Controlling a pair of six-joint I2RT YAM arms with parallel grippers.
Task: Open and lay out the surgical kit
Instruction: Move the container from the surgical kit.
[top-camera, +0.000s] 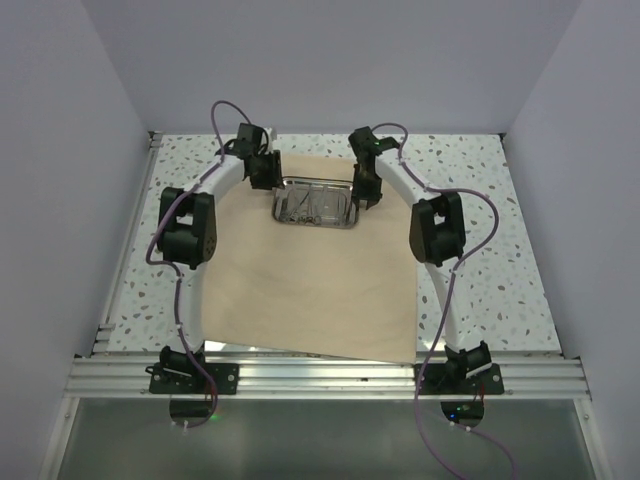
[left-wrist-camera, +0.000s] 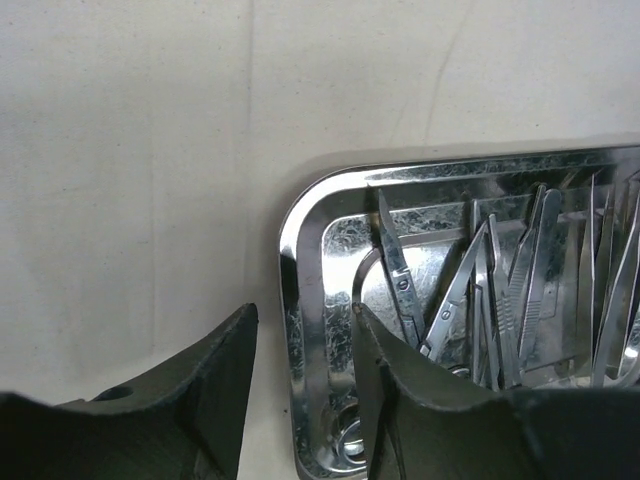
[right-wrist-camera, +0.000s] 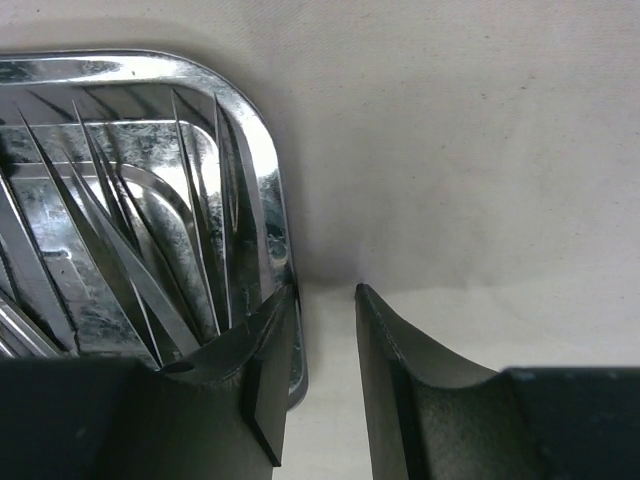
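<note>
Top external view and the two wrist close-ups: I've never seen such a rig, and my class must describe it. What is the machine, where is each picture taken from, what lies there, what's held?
Two robot arms are bolted at the near edge of a speckled table; the top camera looks down on them. Each close-up comes from a wrist camera, showing that arm's two dark fingers. A tan wrap sheet lies on the table, with a steel tray on it holding thin metal instruments. The left gripper and right gripper stand open at opposite tray ends. Nothing is held.
</note>
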